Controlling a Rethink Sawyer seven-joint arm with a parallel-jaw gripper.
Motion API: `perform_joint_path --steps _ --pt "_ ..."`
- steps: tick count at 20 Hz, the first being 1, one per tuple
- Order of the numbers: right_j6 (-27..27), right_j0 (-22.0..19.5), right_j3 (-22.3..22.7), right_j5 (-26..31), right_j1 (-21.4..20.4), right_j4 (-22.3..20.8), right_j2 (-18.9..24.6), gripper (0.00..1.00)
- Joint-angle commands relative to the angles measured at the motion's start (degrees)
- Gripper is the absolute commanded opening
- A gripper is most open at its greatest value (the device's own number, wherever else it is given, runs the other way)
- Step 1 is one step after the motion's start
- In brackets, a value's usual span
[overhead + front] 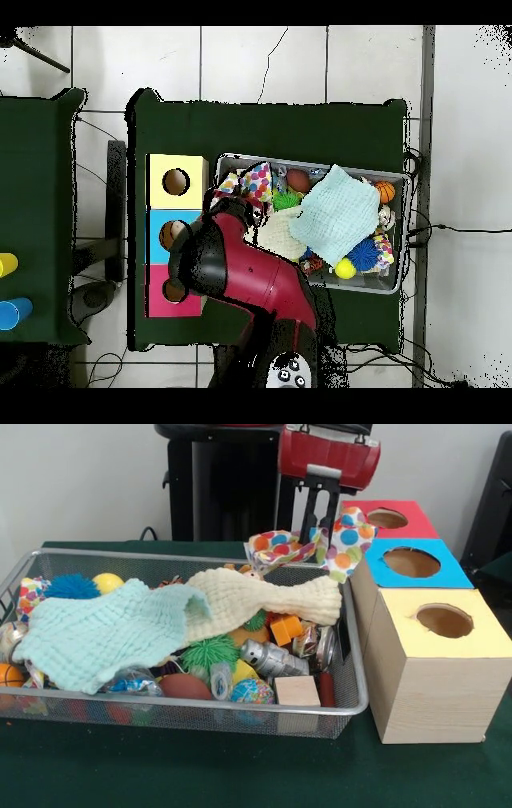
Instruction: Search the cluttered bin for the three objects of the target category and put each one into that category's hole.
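Observation:
My gripper (320, 532) is shut on a white polka-dot cloth (349, 540) and holds it above the far right corner of the wire mesh bin (200, 706). The cloth hangs to both sides of the fingers. The blue-topped box with its round hole (411, 562) stands just right of it, between the red-topped and yellow-topped boxes. A second polka-dot cloth (30, 596) lies at the bin's far left end. In the overhead view the held cloth (252, 183) is at the bin's (310, 162) left end, and my arm partly covers the blue box's hole (171, 233).
A pale mint knitted cloth (104, 628) and a cream knitted cloth (264, 600) lie over the bin's toys: a silver robot toy (272, 658), a wooden block (297, 690), spiky balls. The red box's hole (387, 518) and the yellow box's hole (444, 620) flank the blue one.

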Motion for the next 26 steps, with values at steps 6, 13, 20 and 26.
perform_joint_path --steps 6,13,20,26 --pt "17.1 4.4 11.3 7.5 -1.2 5.1 4.9 0.00" --pt "19.6 9.2 12.7 6.8 -1.2 9.4 3.7 0.00" --pt "21.1 13.0 12.4 7.3 0.6 13.4 2.0 0.00" --pt "24.6 15.0 13.6 1.3 4.3 16.3 4.4 0.00"
